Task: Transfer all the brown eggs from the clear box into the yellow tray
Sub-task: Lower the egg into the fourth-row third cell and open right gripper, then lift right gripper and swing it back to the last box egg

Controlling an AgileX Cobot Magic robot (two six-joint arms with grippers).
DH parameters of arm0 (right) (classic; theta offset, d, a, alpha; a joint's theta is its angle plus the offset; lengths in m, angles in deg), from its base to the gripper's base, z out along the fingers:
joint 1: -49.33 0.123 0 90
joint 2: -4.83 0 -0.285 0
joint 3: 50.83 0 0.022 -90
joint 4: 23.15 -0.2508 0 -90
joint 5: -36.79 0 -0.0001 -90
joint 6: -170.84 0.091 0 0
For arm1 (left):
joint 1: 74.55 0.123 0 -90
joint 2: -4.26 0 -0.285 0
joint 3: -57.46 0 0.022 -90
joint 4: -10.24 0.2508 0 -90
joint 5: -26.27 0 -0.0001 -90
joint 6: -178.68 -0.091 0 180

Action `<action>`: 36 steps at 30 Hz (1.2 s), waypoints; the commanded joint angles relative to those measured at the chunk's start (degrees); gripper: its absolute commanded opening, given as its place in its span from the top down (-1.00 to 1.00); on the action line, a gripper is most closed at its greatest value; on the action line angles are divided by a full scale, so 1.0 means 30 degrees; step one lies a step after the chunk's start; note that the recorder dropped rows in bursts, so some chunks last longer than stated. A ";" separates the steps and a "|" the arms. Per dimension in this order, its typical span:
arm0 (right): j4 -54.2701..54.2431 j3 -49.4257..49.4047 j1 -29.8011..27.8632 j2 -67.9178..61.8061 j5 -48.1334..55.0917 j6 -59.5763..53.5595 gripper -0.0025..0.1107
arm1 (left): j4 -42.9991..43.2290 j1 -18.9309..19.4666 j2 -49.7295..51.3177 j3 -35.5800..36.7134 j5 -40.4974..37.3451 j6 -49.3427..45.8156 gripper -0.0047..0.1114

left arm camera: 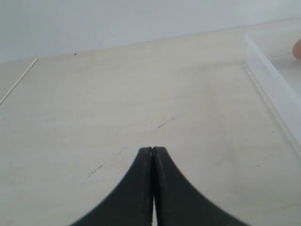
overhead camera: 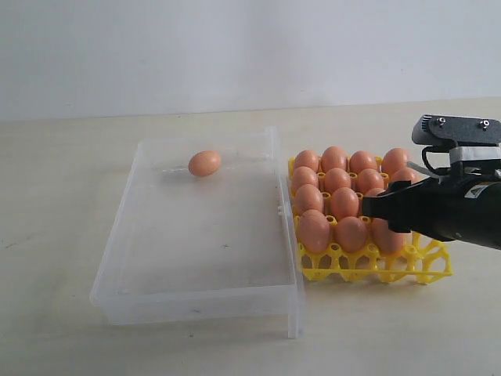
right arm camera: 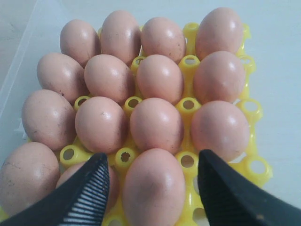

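Note:
One brown egg (overhead camera: 204,163) lies alone near the far wall of the clear box (overhead camera: 125,258). Several more brown eggs (overhead camera: 337,179) fill cups of the yellow tray (overhead camera: 368,266), which stands right of the box. My right gripper (overhead camera: 378,205) hovers over the tray, open; in its wrist view the fingers stand apart on either side of one seated egg (right arm camera: 154,187), without touching it, the gripper (right arm camera: 153,162) centred above it. My left gripper (left arm camera: 153,149) is shut and empty over bare table, out of the exterior view. The box wall (left arm camera: 270,89) shows in the left wrist view.
The yellow tray's front row (overhead camera: 395,266) has open cups near the right arm. A pale wooden table (overhead camera: 70,172) surrounds both containers, and a white wall rises behind.

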 commanded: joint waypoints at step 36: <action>0.0702 1.7842 0.3573 -0.7995 1.7658 -0.2492 0.62 | -0.0047 -0.0115 0.0013 -0.0077 0.0175 0.0092 0.92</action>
